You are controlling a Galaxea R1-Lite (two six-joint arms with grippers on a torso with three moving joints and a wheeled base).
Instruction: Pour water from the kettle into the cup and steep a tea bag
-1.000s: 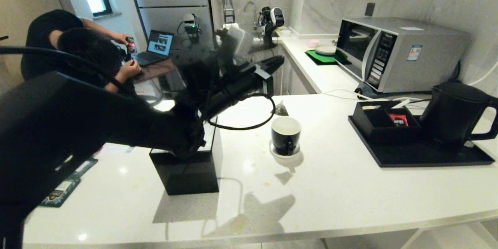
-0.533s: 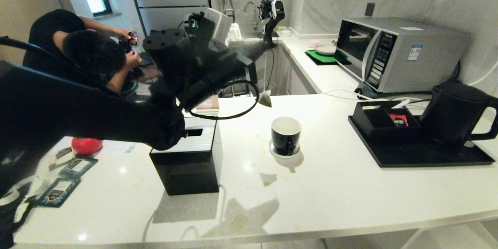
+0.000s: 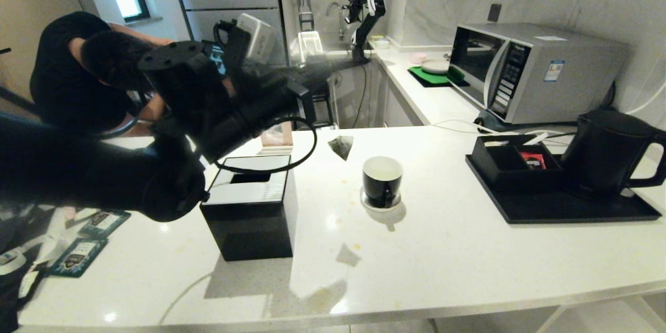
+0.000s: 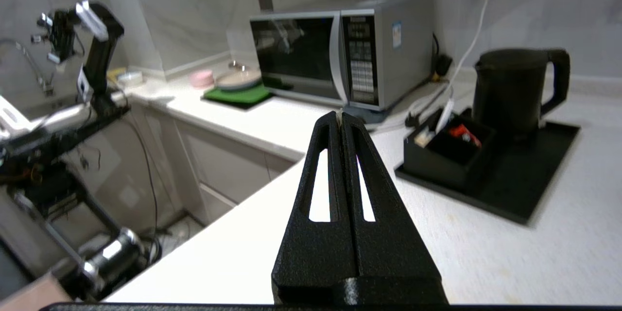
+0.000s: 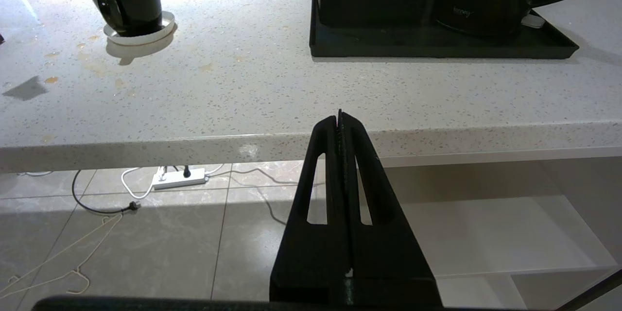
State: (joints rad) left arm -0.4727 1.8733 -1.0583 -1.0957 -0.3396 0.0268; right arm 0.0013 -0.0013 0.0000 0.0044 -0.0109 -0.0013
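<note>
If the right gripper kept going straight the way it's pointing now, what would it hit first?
Most likely the tea caddy or its tray on the countertop: the shut right gripper sits above the countertop's level, tips aimed nearly level toward the tray, though depth is hard to judge.

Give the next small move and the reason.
Probably swing the left tool rightward until the tea bag hangs over the cup. The tool is shut, and the bag dangles in the air left of the cup's mouth, not above it yet.
</note>
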